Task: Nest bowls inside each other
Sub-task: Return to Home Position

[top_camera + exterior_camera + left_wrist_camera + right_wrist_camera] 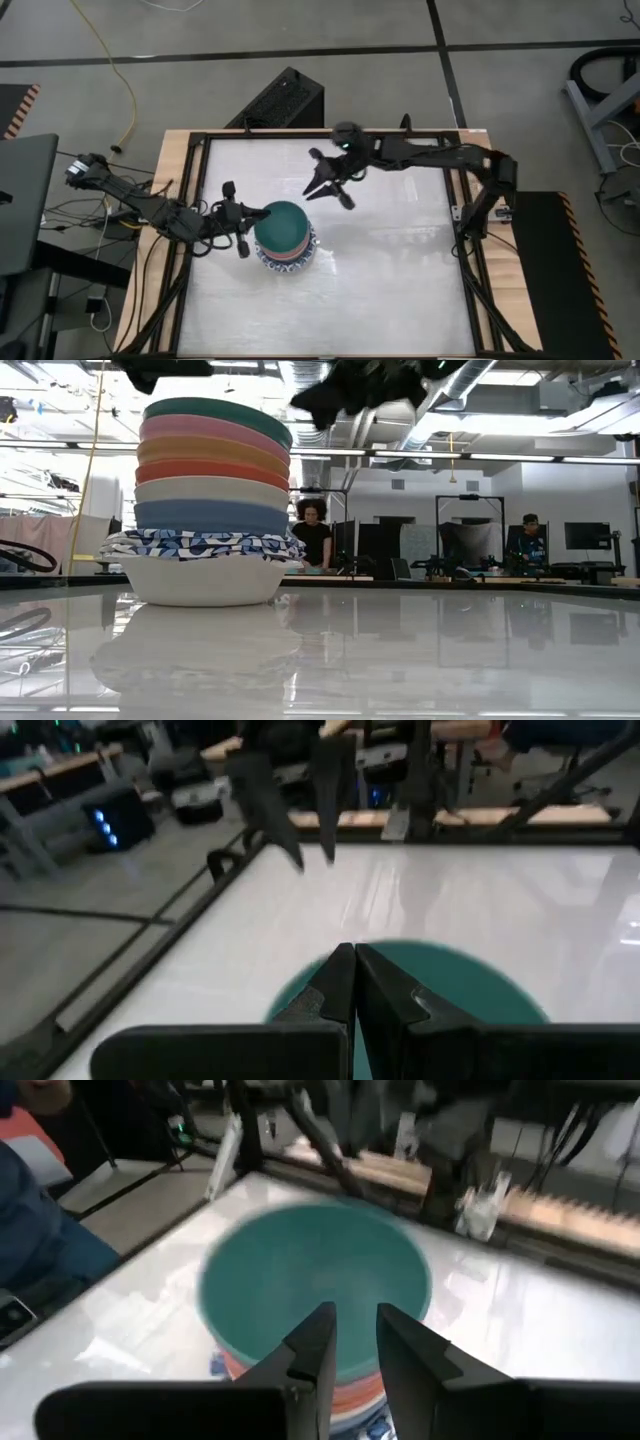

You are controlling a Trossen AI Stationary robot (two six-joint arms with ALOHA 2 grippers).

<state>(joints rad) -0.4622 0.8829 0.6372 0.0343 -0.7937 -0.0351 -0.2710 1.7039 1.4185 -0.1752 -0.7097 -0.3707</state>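
Bowls: all in one stack (286, 240), left of centre in the high view and a little below mid-height; it stands on the white table (400, 280).

Low view, left of frame, read from the bottom up: white bowl (200, 582) on the table; blue-patterned rims (200, 545) bunched just above its edge, number not countable; blue bowl (210, 517); cream bowl (210, 491); red bowl (212, 471); orange bowl (212, 452); pink bowl (212, 430); teal bowl (215, 409) on top. Each sits in the one beneath; stack upright.

My left gripper (252, 217): at the stack's left edge in the high view, arm coming in from the left of the frame; jaws closed, fingers (335, 985) pressed together with only a hairline between them; nothing held. The teal bowl lies just past the tips in the left wrist view; whether I touch its rim, cannot tell.

My right gripper (330, 195): up and to the right of the stack in the high view, near mid-frame, clear of the bowls; arm runs in from the right along the table's upper edge; jaws parted by a narrow gap, nothing between them. The right wrist view looks onto the teal bowl.

Background, low view: one person (313, 538) just right of the stack; another person (529, 535) towards the far right.
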